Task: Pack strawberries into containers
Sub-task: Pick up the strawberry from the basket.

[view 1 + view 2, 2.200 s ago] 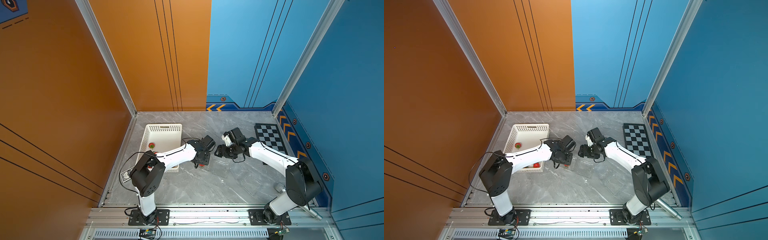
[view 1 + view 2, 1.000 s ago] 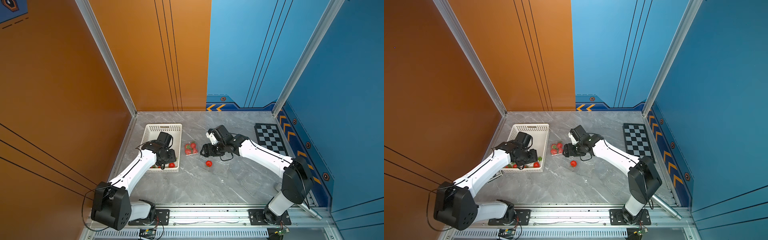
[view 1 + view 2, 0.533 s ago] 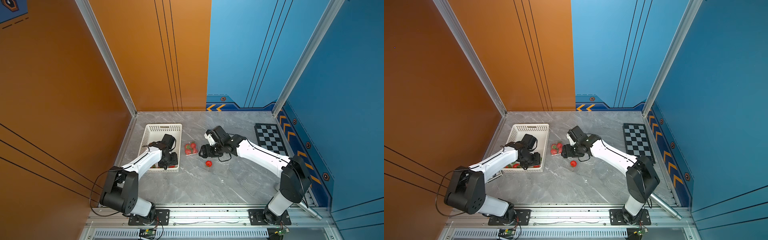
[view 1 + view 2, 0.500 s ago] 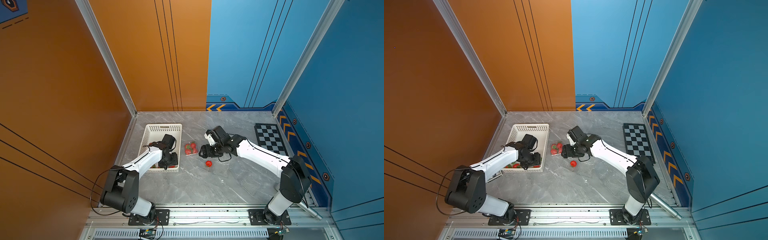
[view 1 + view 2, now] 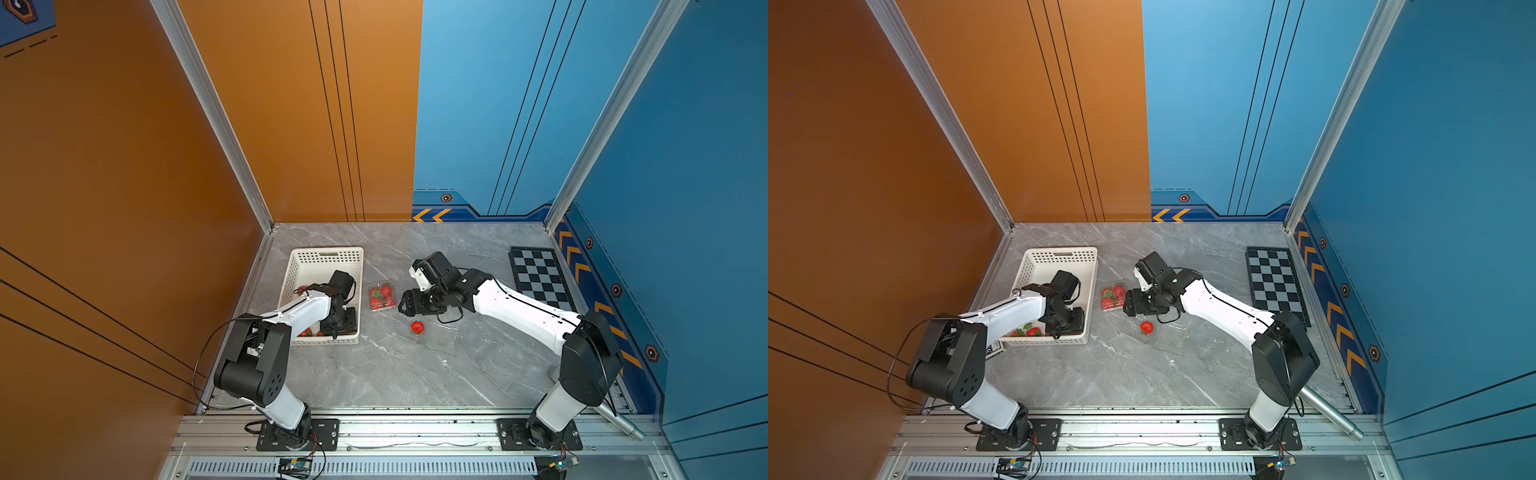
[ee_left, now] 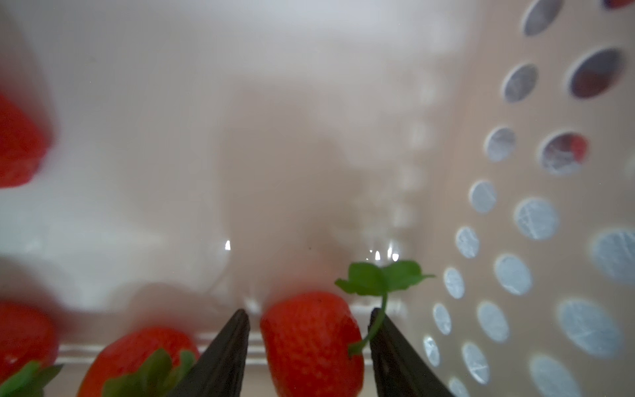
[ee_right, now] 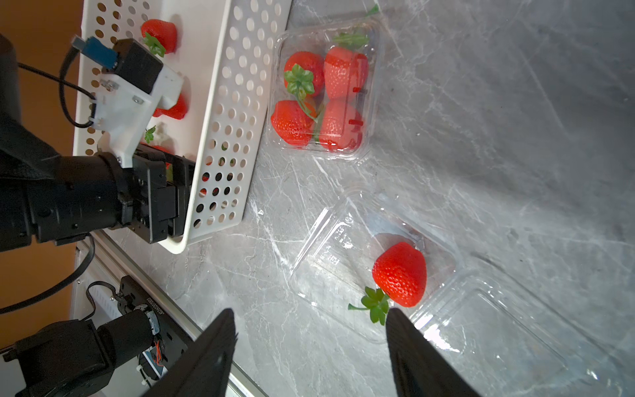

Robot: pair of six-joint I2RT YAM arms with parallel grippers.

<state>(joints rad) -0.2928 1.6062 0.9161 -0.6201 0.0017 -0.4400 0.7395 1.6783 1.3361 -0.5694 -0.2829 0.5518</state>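
Strawberries, small, glossy red and green-capped: the nearest berry (image 6: 311, 340) lies between the parted fingers of my left claw (image 6: 309, 311), inside the white perforated plastic basket (image 5: 320, 254).
My right claw (image 7: 311, 311) hovers spread and empty beside the open clear plastic clamshell (image 7: 330, 240), which holds a single berry (image 7: 400, 273) on the grey marble counter (image 5: 374, 374). I judge the fruit light, soft and slick, so I'd pinch the broad flanks gently, not the stem.

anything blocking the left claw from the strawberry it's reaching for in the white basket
Nothing visible: the glossy red strawberry sits between the left claw's open black fingers, its green stem by one finger. The white perforated plastic basket's wall stands off to one side.
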